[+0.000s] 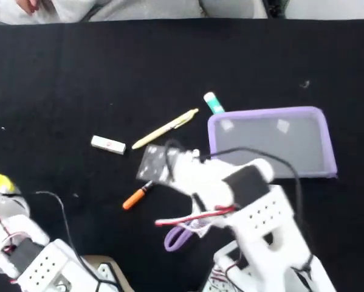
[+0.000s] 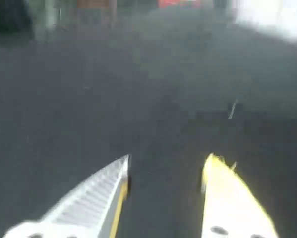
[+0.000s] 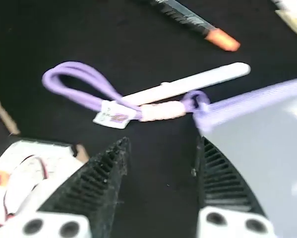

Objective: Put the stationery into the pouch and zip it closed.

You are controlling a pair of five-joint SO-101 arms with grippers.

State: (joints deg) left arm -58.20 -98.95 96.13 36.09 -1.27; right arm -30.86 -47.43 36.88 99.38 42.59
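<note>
Fingers (image 3: 108,168) of the right gripper (image 3: 163,144) stand spread by the strap (image 3: 84,82) end of the pouch (image 1: 273,143), which lies flat right of centre; the left gripper (image 2: 165,166), also spread, sits near left.

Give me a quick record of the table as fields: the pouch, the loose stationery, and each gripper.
Pouch: purple pouch flat on the black table, strap loop trailing from its corner
Loose stationery: glue stick, yellow pen, eraser, orange marker, white pen, all outside the pouch
Left arm: left gripper, jaws apart, empty, over bare table
Right arm: right gripper, jaws apart, empty, by the strap loop
</note>
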